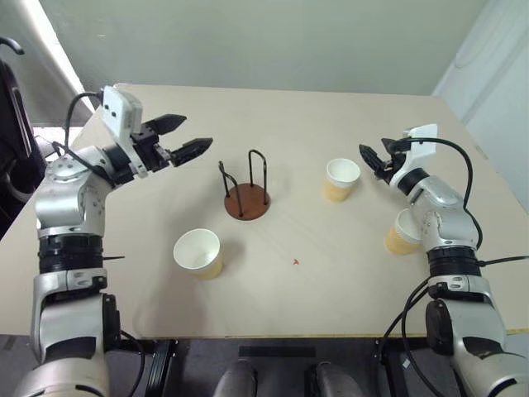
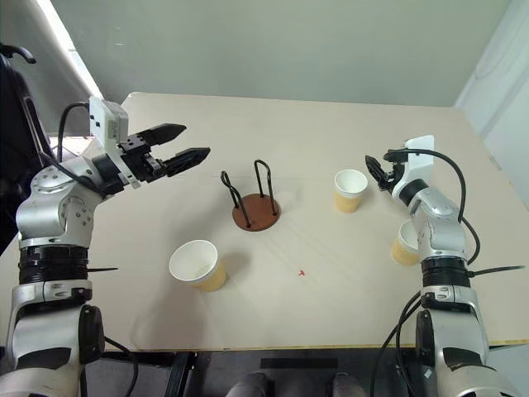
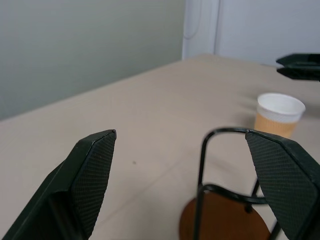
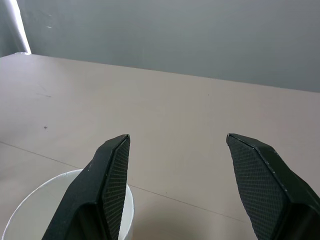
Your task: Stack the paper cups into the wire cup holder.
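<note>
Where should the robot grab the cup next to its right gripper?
Probably around the side wall just under the rim, coming in level from the robot's right. The cup stands upright and open, tapering downward, and the open right gripper is already beside it, apart from it, with nothing between them.

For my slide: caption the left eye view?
Open grippers flank an empty wire cup holder and three paper cups.

Paper cups point(image 1: 198, 252) look matt, white inside w/ tan sides. Wire cup holder point(image 1: 246, 190): thin black wire, semi-gloss, on a smooth reddish-brown disc (wood-ish?). Tabletop point(image 1: 331, 281) matt beige. Gripper pads point(image 3: 92, 170) textured black.
</note>
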Controlling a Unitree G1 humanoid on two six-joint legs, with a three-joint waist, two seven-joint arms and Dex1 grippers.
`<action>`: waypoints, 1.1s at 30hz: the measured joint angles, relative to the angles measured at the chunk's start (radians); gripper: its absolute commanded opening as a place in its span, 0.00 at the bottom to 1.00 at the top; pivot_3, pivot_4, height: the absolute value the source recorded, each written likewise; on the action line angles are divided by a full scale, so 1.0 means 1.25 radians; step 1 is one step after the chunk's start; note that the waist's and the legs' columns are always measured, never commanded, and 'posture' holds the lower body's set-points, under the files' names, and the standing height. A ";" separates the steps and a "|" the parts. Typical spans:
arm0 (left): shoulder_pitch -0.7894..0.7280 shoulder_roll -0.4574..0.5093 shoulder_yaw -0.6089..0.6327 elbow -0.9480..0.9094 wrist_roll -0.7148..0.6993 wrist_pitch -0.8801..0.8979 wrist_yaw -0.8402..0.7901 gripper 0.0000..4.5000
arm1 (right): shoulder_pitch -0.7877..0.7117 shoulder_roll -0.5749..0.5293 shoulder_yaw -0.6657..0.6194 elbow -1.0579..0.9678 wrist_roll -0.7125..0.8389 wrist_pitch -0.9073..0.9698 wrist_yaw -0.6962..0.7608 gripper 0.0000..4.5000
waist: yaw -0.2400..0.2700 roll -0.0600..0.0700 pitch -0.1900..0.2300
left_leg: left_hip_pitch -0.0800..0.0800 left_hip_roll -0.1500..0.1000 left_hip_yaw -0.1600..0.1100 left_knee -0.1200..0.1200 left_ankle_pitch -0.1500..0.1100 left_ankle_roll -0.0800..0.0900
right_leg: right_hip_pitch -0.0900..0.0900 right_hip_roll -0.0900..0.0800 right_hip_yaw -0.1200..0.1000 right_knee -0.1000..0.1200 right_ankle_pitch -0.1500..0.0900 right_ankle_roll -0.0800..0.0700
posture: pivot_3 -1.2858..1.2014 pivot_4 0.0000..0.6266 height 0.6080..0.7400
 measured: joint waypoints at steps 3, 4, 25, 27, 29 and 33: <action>0.011 0.007 -0.005 -0.021 -0.003 0.016 -0.020 0.98 | 0.000 0.000 0.001 0.000 0.000 0.000 0.001 0.69 | 0.000 0.000 0.000 | 0.000 0.000 0.000 0.000 0.000 0.000 | 0.000 0.000 0.000 0.000 0.000 0.000 | 0.52 0.24 1.00; 0.019 0.012 -0.012 -0.034 -0.005 0.024 -0.030 0.98 | 0.000 -0.001 0.001 0.000 0.000 0.000 0.001 0.69 | -0.001 0.000 0.000 | 0.000 0.000 0.000 0.000 0.000 0.000 | 0.000 0.000 0.000 0.000 0.000 0.000 | 0.52 0.24 1.00; 0.123 0.052 -0.080 -0.166 -0.044 0.159 -0.119 0.98 | 0.000 -0.004 0.002 0.001 0.000 -0.001 0.003 0.69 | -0.001 0.000 0.000 | 0.000 0.001 0.000 0.000 0.000 0.000 | 0.000 0.000 0.001 0.000 0.000 0.000 | 0.52 0.24 1.00; 0.123 0.046 -0.084 -0.166 -0.036 0.156 -0.106 0.98 | 0.000 -0.005 0.002 0.001 0.000 -0.001 0.003 0.69 | -0.001 0.000 0.000 | 0.000 0.001 0.000 0.000 0.000 0.000 | 0.000 0.000 0.001 0.000 0.000 0.000 | 0.52 0.24 1.00; 0.123 0.035 -0.086 -0.165 -0.030 0.149 -0.094 0.98 | 0.000 -0.006 0.002 0.001 0.000 -0.001 0.003 0.69 | -0.001 0.000 0.000 | 0.000 0.001 0.000 0.000 0.000 0.000 | 0.000 0.000 0.001 0.000 0.000 0.000 | 0.52 0.24 1.00; 0.126 0.014 -0.099 -0.165 -0.016 0.140 -0.081 0.98 | 0.000 -0.007 0.002 0.001 0.000 -0.001 0.003 0.69 | -0.002 0.000 0.000 | 0.000 0.001 0.000 0.001 0.000 0.000 | 0.000 0.000 0.001 0.000 0.000 0.000 | 0.52 0.24 1.00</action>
